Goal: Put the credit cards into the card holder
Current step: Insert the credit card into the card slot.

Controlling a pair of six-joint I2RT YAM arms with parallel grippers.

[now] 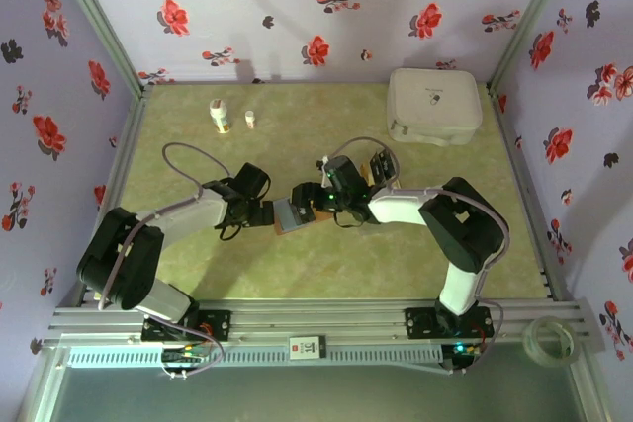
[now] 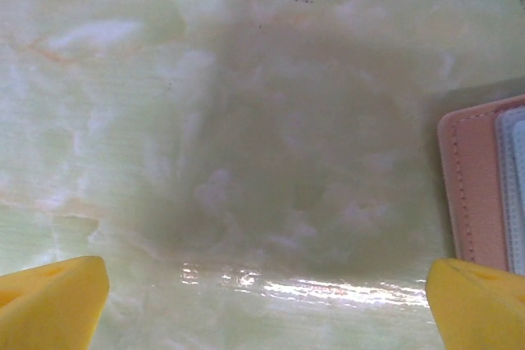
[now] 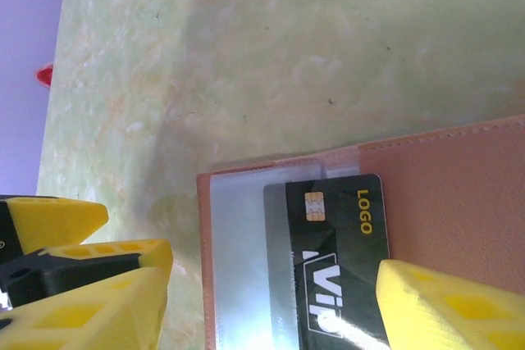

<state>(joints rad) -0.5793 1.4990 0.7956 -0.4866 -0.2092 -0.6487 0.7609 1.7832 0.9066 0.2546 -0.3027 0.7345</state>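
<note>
Right wrist: black card (image 3: 335, 239) in card holder (image 3: 447, 186).

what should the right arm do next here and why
Probably nudge the black card a little deeper into the clear pocket of the wallet. The right tool stands open on either side of it, gripping nothing, and the card's logo end looks to poke out past the pocket's edge, so it seems only partly seated.
</note>
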